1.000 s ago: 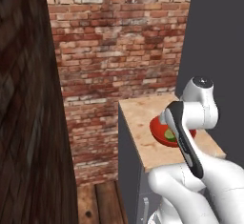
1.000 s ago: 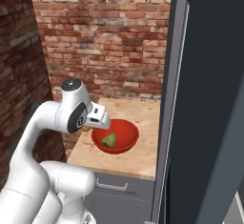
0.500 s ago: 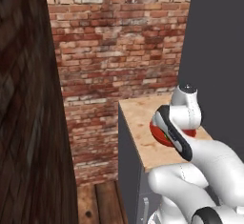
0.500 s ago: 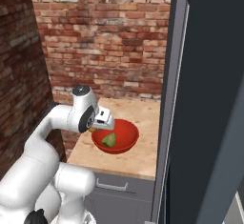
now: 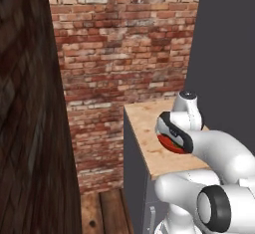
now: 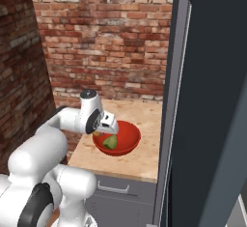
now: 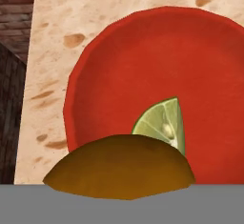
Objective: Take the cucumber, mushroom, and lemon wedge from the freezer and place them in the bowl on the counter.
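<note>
The red bowl [image 6: 129, 144] stands on the beige counter [image 6: 140, 117], and a lemon wedge [image 6: 111, 142] lies inside it. My gripper [image 6: 102, 133] hangs just over the bowl's left rim, shut on the mushroom [image 7: 119, 168]. Its brown cap fills the bottom of the hand view and hides the fingertips. Beyond the cap, the lemon wedge [image 7: 162, 123] rests cut face up in the bowl [image 7: 157, 61]. In the left base view, a sliver of the bowl [image 5: 168, 146] shows behind my forearm. The dark freezer door [image 6: 212, 100] stands open at the right.
A brick wall [image 6: 106, 37] runs behind the counter. A dark brick wall [image 5: 30, 128] closes in on the left. The counter's left edge [image 5: 134, 138] drops to a plank floor [image 5: 104, 213]. A grey drawer with a metal handle [image 6: 113, 188] sits below the top.
My hand has come down and in over the bowl's left rim with the mushroom still held. The elbow has swung lower. The lemon wedge has not moved.
</note>
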